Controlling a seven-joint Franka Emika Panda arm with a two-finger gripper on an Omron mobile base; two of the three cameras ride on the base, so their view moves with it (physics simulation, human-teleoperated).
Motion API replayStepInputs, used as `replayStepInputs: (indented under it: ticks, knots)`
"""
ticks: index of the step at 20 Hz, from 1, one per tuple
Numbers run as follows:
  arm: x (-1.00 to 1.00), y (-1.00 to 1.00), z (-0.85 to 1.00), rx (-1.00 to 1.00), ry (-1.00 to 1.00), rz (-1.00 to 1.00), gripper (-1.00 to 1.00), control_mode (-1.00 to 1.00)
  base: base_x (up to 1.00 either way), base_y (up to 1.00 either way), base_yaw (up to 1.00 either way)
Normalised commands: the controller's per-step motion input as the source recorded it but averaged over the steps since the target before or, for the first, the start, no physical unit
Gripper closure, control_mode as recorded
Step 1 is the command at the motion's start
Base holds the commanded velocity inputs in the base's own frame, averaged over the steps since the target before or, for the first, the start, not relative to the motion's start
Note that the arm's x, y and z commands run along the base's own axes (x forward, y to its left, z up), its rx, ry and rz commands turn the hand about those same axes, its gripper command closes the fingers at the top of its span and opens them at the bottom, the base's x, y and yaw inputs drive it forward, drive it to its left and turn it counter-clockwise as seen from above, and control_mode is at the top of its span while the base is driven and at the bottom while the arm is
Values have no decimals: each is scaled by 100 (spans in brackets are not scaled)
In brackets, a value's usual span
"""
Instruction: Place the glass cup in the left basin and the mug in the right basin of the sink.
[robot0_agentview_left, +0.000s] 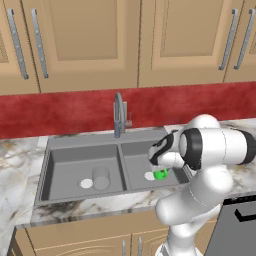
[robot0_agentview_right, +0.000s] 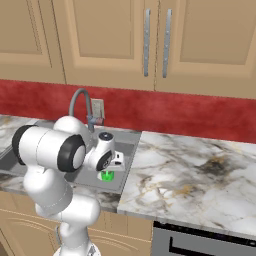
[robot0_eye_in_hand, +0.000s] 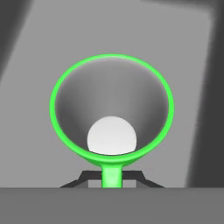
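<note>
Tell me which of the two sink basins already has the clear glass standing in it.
The left basin, the wider one: the glass cup stands upright beside its drain. Over the right basin, the hand holds the green mug.

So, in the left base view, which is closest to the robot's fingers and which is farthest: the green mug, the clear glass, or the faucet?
1. The mug: held at the fingers, over the right basin.
2. The glass cup: standing in the left basin.
3. The faucet: behind the sink, at the backsplash.

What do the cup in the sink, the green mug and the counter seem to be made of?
Cup: clear glass, probably; the basin shows through it. Mug: glossy bright green, perhaps glazed ceramic or plastic. Counter: polished marble look, pale with dark and rusty veins.
</note>
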Motion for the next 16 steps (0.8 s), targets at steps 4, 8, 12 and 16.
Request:
replayStepInputs:
  ticks: [4,8,12,16]
  knots:
    - [11,0,-25,0,-10,0,100,-100,0,0,0]
    - [12,0,-25,0,-10,0,100,-100,0,0,0]
    - [7,0,-26,0,-6,0,100,-100,0,0,0]
    - [0,0,-30,0,-1,0,100,-100,0,0,0]
